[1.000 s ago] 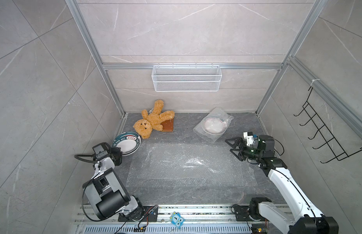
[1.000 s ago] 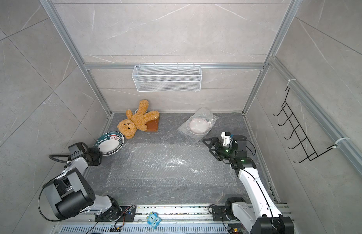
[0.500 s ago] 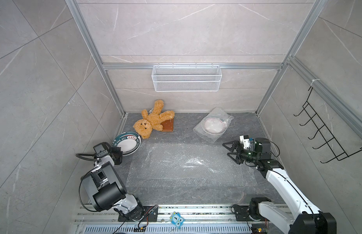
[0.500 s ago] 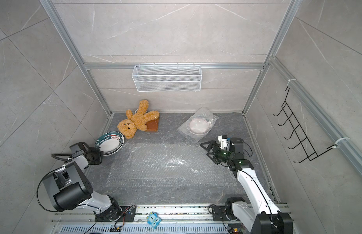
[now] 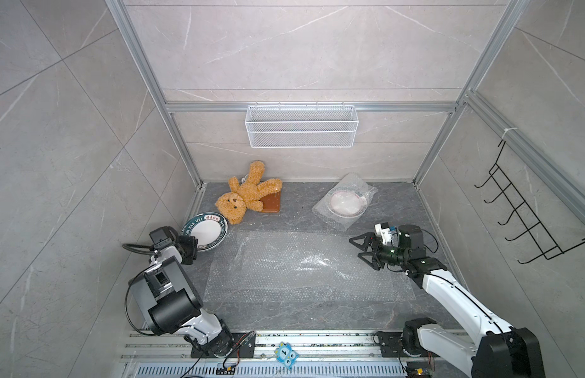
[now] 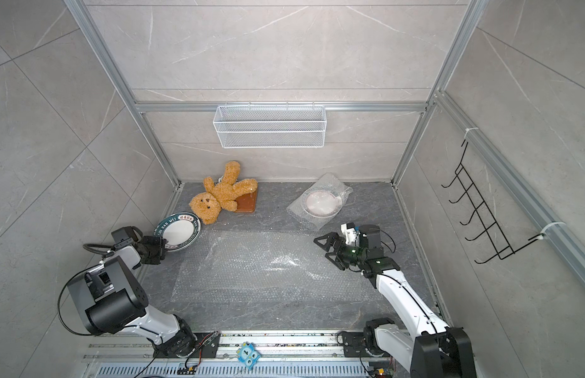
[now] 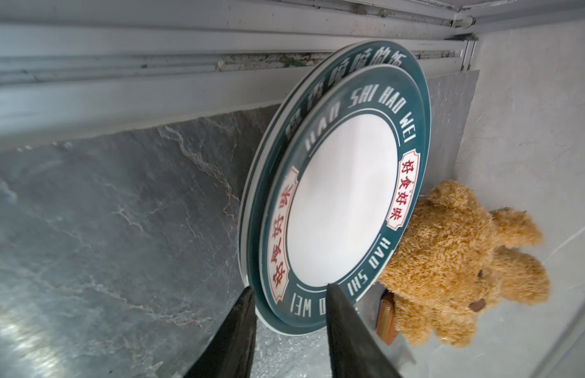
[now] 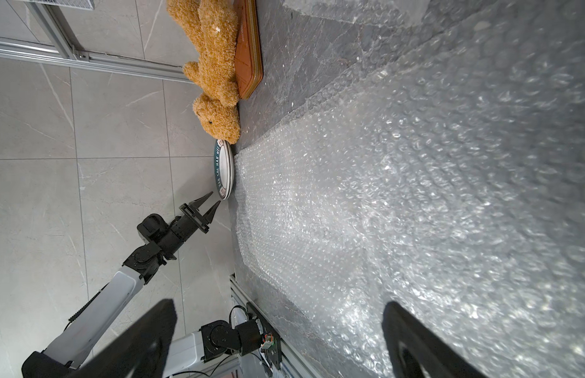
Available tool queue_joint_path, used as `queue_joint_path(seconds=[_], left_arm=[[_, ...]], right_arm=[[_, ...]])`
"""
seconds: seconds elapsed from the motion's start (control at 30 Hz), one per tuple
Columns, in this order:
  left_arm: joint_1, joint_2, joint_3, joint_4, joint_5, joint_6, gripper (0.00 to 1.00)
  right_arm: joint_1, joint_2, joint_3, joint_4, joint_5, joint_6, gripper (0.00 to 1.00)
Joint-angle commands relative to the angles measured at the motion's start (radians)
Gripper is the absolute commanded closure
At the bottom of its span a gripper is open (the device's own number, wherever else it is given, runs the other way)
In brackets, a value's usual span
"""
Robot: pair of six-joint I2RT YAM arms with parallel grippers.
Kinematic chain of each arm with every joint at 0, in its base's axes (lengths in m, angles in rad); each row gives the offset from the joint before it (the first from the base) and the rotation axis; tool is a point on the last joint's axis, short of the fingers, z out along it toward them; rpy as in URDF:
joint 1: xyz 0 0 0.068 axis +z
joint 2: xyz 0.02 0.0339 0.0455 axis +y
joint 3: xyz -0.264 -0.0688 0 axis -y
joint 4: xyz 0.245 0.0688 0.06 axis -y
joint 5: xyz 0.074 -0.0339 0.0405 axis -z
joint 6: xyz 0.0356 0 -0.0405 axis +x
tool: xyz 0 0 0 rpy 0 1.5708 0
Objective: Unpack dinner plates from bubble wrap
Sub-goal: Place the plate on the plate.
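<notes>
Rear right, a plate [image 5: 346, 203] blurs inside its crinkly pouch [image 5: 353, 183]. Two glossy stacked plates [image 7: 340, 203] sit by the teddy [image 7: 448, 261], parted left fingers [image 7: 237, 333] straddling their rim; right fingers [image 8: 412, 340] gape wide over the flat bubbled sheet [image 5: 301, 265].

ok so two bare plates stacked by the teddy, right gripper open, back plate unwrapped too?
No. The back plate is still inside its bubble wrap pouch, as both top views show. Stacked plates, teddy and open right gripper are right.
</notes>
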Motion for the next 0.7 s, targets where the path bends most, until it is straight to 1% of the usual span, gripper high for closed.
queue_joint_path(seconds=[0.0, 0.13, 0.17, 0.37, 0.43, 0.5, 0.57, 0.63, 0.67], left_arm=[[0.001, 0.013, 0.067, -0.136, -0.018, 0.064, 0.37], [-0.002, 0.011, 0.109, -0.237, -0.038, 0.093, 0.05], [-0.003, 0.0, 0.113, -0.254, -0.042, 0.101, 0.01], [-0.017, -0.119, 0.154, -0.424, -0.048, 0.167, 0.0], [-0.027, -0.2, 0.145, -0.458, -0.026, 0.199, 0.0], [-0.058, -0.265, 0.149, -0.497, -0.007, 0.241, 0.0], [-0.122, -0.313, 0.165, -0.545, -0.005, 0.278, 0.02], [-0.251, -0.351, 0.171, -0.569, -0.008, 0.295, 0.02], [-0.348, -0.365, 0.168, -0.565, -0.021, 0.29, 0.02]], right_arm=[[0.008, -0.01, 0.009, 0.019, 0.03, 0.005, 0.0], [0.008, -0.001, 0.028, -0.016, 0.041, -0.024, 0.0], [0.008, -0.001, 0.039, -0.041, 0.051, -0.039, 0.0], [0.007, 0.029, 0.143, -0.27, 0.176, -0.154, 0.0], [0.008, 0.026, 0.168, -0.367, 0.257, -0.185, 0.0], [0.008, 0.037, 0.195, -0.471, 0.346, -0.201, 0.0], [0.006, 0.053, 0.214, -0.562, 0.428, -0.202, 0.01], [0.006, 0.053, 0.211, -0.613, 0.482, -0.188, 0.02], [0.007, 0.041, 0.198, -0.627, 0.5, -0.173, 0.03]])
